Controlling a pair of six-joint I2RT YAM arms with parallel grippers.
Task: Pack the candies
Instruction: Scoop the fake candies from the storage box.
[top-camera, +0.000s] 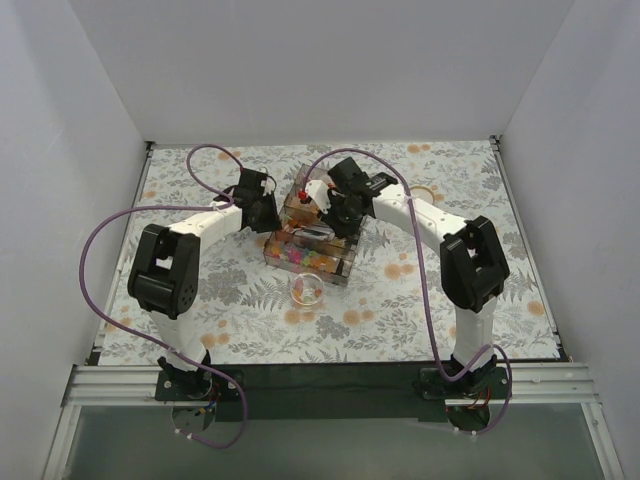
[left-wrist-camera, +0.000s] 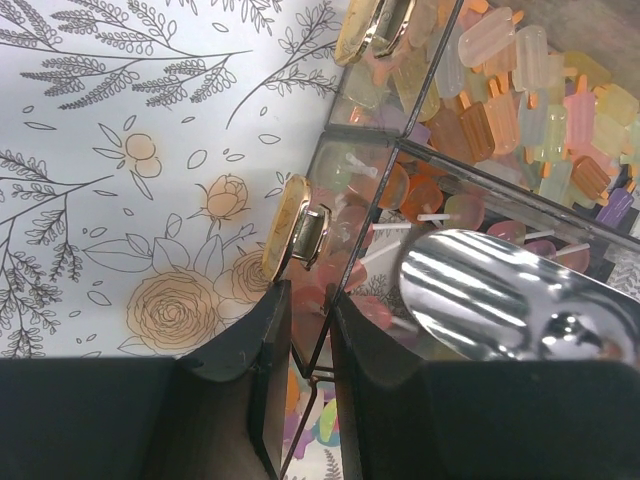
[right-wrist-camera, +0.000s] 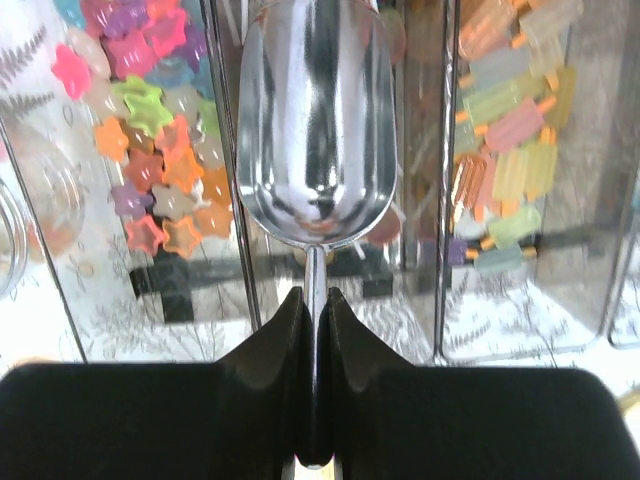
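A clear compartmented candy box (top-camera: 268, 252) stands mid-table. The candies show in the right wrist view as star sweets (right-wrist-camera: 150, 120) in the left compartment and popsicle shapes (right-wrist-camera: 510, 130) in the right one. In the left wrist view there are popsicle candies (left-wrist-camera: 520, 80) and red-orange lollipop ones (left-wrist-camera: 400, 190). My left gripper (left-wrist-camera: 308, 300) is shut on the rim of a clear end wall with a gold knob (left-wrist-camera: 290, 230) at the box's left side (top-camera: 262, 212). My right gripper (right-wrist-camera: 314, 298) is shut on the handle of a metal scoop (right-wrist-camera: 315, 130), held over the middle compartment (top-camera: 335, 215). No candy shows in the scoop.
A small glass bowl (top-camera: 307, 290) sits on the flowered tablecloth just in front of the box, and its rim shows at the left edge of the right wrist view (right-wrist-camera: 15, 200). A second gold knob (left-wrist-camera: 365, 30) is on the neighbouring compartment's end wall. White walls enclose the table.
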